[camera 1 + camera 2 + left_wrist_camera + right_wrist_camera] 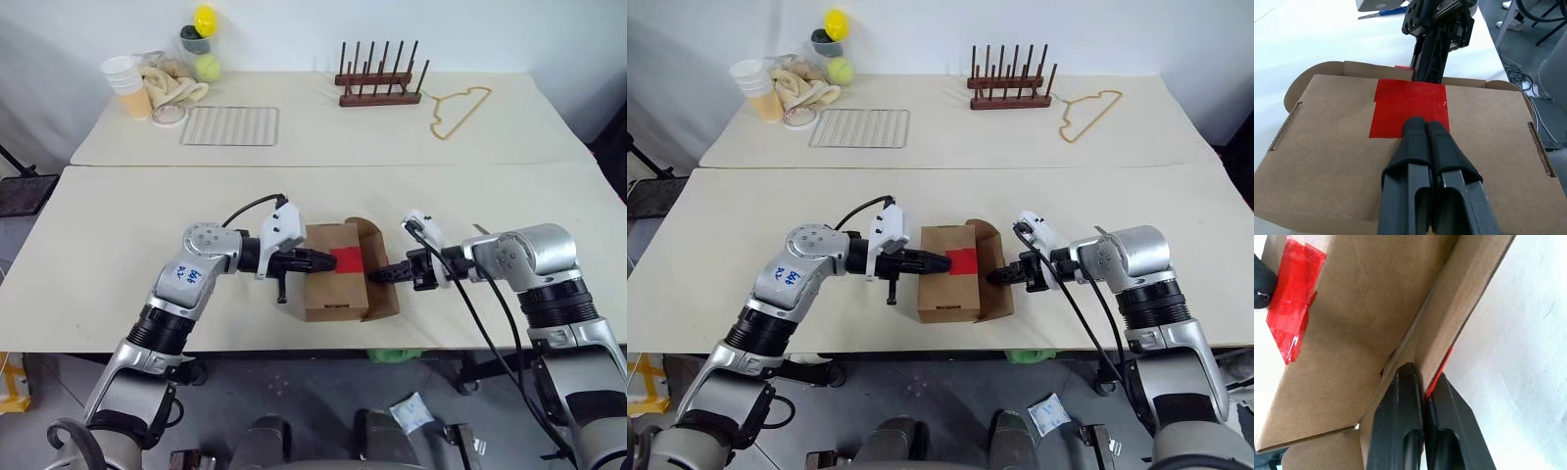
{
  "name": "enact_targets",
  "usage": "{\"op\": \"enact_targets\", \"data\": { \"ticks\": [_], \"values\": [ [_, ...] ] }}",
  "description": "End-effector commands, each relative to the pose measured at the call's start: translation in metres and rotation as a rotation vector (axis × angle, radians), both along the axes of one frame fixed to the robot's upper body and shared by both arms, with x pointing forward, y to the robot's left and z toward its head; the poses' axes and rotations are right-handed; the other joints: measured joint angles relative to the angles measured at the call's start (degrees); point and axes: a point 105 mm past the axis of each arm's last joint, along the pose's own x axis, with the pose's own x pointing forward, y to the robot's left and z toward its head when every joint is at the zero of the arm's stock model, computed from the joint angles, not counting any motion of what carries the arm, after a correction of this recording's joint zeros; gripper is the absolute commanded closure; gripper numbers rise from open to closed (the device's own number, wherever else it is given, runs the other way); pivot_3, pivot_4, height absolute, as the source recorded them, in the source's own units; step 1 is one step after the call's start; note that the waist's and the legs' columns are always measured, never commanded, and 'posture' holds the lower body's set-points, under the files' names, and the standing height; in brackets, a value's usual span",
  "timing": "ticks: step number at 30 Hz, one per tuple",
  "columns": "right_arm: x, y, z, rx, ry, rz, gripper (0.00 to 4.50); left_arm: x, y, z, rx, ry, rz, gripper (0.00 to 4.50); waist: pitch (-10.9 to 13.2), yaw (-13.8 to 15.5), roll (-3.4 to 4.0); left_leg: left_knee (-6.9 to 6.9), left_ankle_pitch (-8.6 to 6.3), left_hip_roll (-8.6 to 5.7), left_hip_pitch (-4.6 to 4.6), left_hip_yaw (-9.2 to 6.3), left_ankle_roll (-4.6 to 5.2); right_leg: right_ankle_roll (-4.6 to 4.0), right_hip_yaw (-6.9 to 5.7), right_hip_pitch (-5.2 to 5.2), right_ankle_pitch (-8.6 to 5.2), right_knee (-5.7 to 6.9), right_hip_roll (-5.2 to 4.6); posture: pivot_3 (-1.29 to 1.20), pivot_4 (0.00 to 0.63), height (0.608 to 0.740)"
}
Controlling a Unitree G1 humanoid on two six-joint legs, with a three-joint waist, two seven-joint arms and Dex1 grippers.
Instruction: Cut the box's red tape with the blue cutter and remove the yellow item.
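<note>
Brown box (331, 279) on the near table — red tape (347, 260) on top, one flap raised.

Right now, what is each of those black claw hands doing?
Left end effector: closed, empty, tips pressing on the red tape.
Right end effector: closed, pinching the box's flap.

Two tables (490, 196) stand one behind the other. On them I count one cardboard box (328, 284) with one red tape (346, 260) patch, one wire rack (230, 125), one wooden peg rack (382, 73), one hanger (458, 110), and one tennis ball (207, 67) at upper left.
</note>
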Motion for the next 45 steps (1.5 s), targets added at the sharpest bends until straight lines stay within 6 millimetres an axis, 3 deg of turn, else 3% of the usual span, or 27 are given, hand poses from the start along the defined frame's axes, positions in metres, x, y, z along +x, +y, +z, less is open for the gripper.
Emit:
{"op": "enact_targets", "data": {
  "ticks": [1, 4, 9, 15, 22, 28, 31, 38, 45],
  "values": [
    [-0.001, -0.008, -0.001, -0.056, -0.003, -0.022, 4.45, -0.002, -0.006, -0.005, -0.032, 0.024, -0.006, 4.50, 0.0, 0.1, 0.00, 0.01, 0.00, 0.00, 0.00, 0.00, 0.00, 0.00, 0.00, 0.00, 0.00, 0.00, 0.00, 0.00, 0.150, 0.740],
    [-0.002, -0.013, 0.007, -0.070, -0.019, -0.033, 4.45, -0.002, -0.011, 0.001, -0.078, 0.029, -0.007, 4.50, 0.0, 0.4, 0.00, 0.06, 0.00, -0.02, -0.05, -0.04, 0.00, 0.01, -0.01, 0.00, 0.00, -0.01, -0.02, 0.00, 0.150, 0.740],
    [-0.007, -0.042, 0.049, -0.163, -0.091, -0.091, 4.45, -0.005, -0.031, 0.000, -0.136, -0.002, -0.047, 4.50, 0.0, 1.5, 0.00, 0.10, 0.00, -0.07, -0.17, -0.03, 0.01, 0.03, -0.01, -0.06, 0.02, -0.08, -0.06, 0.00, 0.150, 0.740],
    [-0.011, -0.061, 0.078, -0.261, -0.140, -0.147, 4.45, -0.001, -0.052, -0.003, -0.193, -0.035, -0.039, 4.50, 0.0, 1.5, -0.01, 0.10, 0.00, -0.05, -0.23, 0.01, 0.01, 0.03, -0.02, -0.09, 0.02, -0.18, -0.04, 0.00, 0.150, 0.740],
    [-0.018, -0.063, 0.119, -0.322, -0.221, -0.138, 4.45, 0.006, -0.074, -0.008, -0.231, -0.051, -0.016, 4.50, 0.0, 1.5, 0.00, 0.10, -0.01, -0.06, -0.29, 0.06, 0.02, 0.03, 0.00, -0.15, 0.02, -0.24, -0.04, 0.00, 0.150, 0.740],
    [-0.019, -0.062, 0.131, -0.386, -0.276, -0.138, 4.45, 0.006, -0.072, -0.010, -0.242, -0.046, 0.004, 4.50, 0.0, 1.6, -0.01, 0.09, -0.01, -0.06, -0.31, 0.06, 0.03, 0.03, 0.00, -0.15, 0.02, -0.26, -0.05, 0.00, 0.150, 0.740],
    [-0.022, -0.064, 0.124, -0.507, -0.263, -0.120, 4.45, 0.007, -0.070, -0.011, -0.252, -0.038, 0.021, 4.50, 0.0, 1.6, -0.01, 0.08, -0.02, -0.06, -0.32, 0.05, 0.03, 0.03, 0.00, -0.18, 0.02, -0.26, -0.05, 0.00, 0.150, 0.740],
    [-0.033, -0.052, 0.132, -0.674, -0.364, -0.027, 4.45, 0.006, -0.068, -0.020, -0.269, -0.005, 0.085, 4.50, 0.1, 1.6, 0.03, 0.02, -0.02, -0.06, -0.35, 0.05, 0.03, 0.03, 0.02, -0.28, 0.02, -0.26, -0.05, 0.00, 0.150, 0.740],
    [-0.032, -0.043, 0.143, -0.656, -0.404, -0.013, 4.45, 0.007, -0.062, -0.023, -0.278, 0.014, 0.128, 4.50, 0.1, 1.6, 0.03, 0.06, -0.02, -0.06, -0.45, 0.07, 0.03, 0.03, 0.02, -0.35, 0.02, -0.25, -0.05, 0.00, 0.150, 0.740]
  ]
}}
